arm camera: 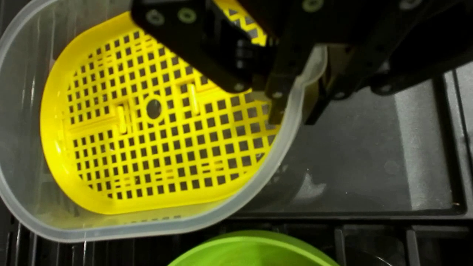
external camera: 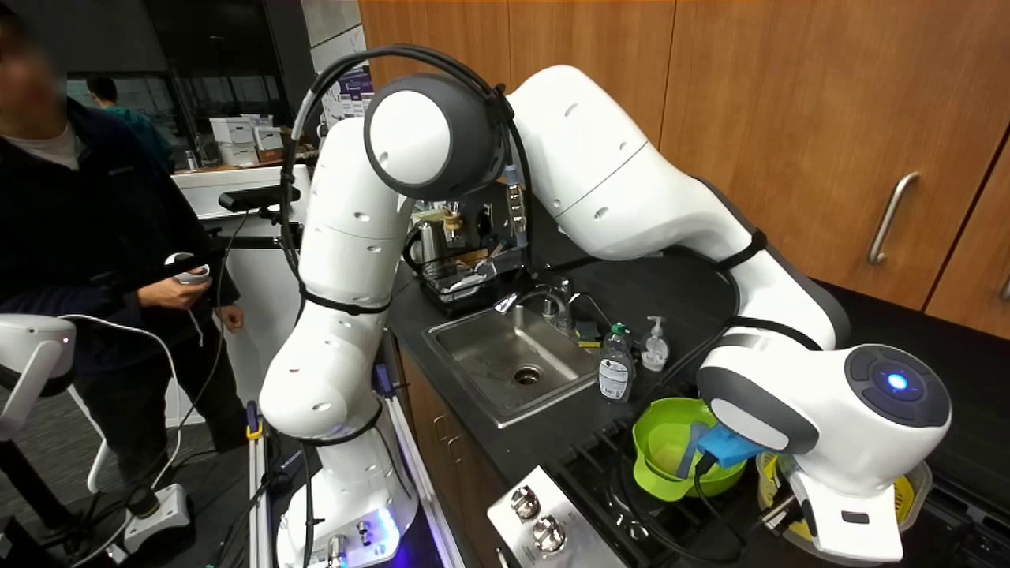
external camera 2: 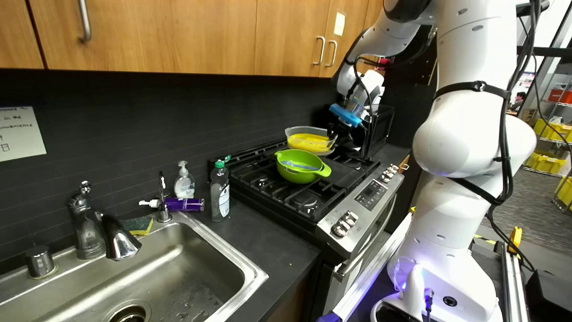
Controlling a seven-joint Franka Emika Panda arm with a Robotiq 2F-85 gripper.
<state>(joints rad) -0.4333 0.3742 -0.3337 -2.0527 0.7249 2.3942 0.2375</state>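
In the wrist view, the gripper (arm camera: 293, 111) was clamped on the rim of a translucent container (arm camera: 147, 229), one finger inside and one outside. A yellow perforated insert (arm camera: 162, 129) lay within. In an exterior view, the container stood over the stove top (external camera 2: 346, 176), toward its back edge; a green bowl (external camera 2: 295, 175), containing a blue-grey utensil (external camera 2: 299, 166), sat just beside it, nearer the edge facing the sink (external camera 2: 257, 277).

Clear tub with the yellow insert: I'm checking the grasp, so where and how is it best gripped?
Probably by the clear tub's rim, on the side where the gripper pinches it, coming from above with the jaws astride the wall: that rim is thin, the top is open, and the yellow insert lies lower inside.
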